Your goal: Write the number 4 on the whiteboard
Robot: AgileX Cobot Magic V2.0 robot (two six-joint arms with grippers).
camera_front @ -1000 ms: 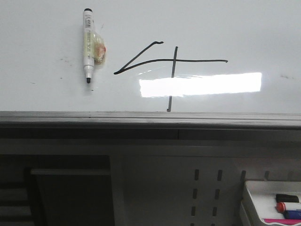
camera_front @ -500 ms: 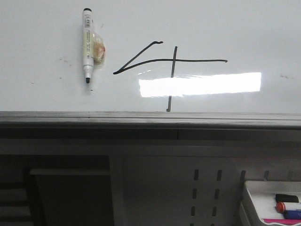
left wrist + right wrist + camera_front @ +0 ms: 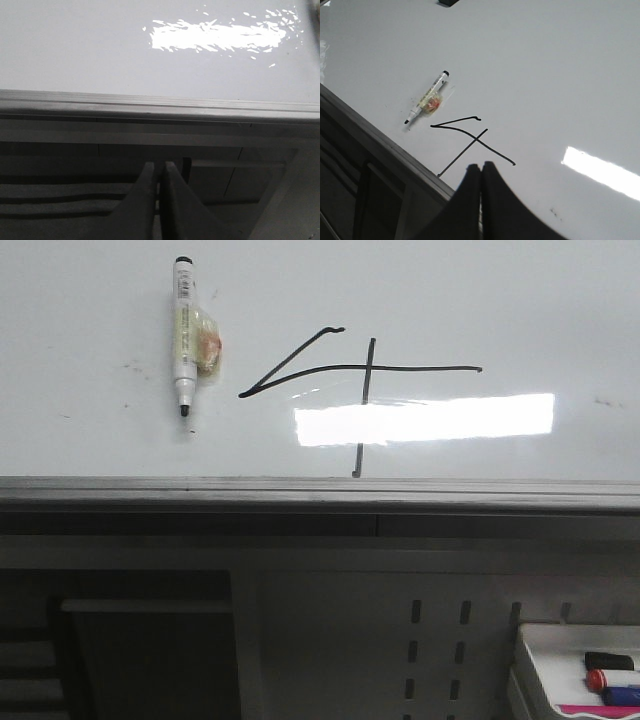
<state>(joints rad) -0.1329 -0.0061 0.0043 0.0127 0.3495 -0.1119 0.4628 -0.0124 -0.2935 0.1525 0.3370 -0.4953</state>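
The whiteboard (image 3: pixel 500 300) lies flat, with a grey metal edge along its near side. The number 4 (image 3: pixel 368 368) is drawn on it in thin black lines: a slanted stroke, a long horizontal bar and a vertical line that reaches the near edge. A white marker (image 3: pixel 182 335) with yellowish tape lies uncapped on the board, left of the 4. My left gripper (image 3: pixel 159 165) is shut and empty, below and in front of the whiteboard (image 3: pixel 75 45). My right gripper (image 3: pixel 481 165) is shut and empty above the board's near edge, close to the number 4 (image 3: pixel 478 140) and apart from the marker (image 3: pixel 427 97). Neither gripper shows in the front view.
A small white tray (image 3: pixel 540 650) with black, red and blue markers stands at the lower right, below the board. A grey slotted panel (image 3: pixel 440 640) and dark shelving (image 3: pixel 150 640) lie under the board's edge. A bright rectangular light reflection (image 3: pixel 425 420) sits on the board.
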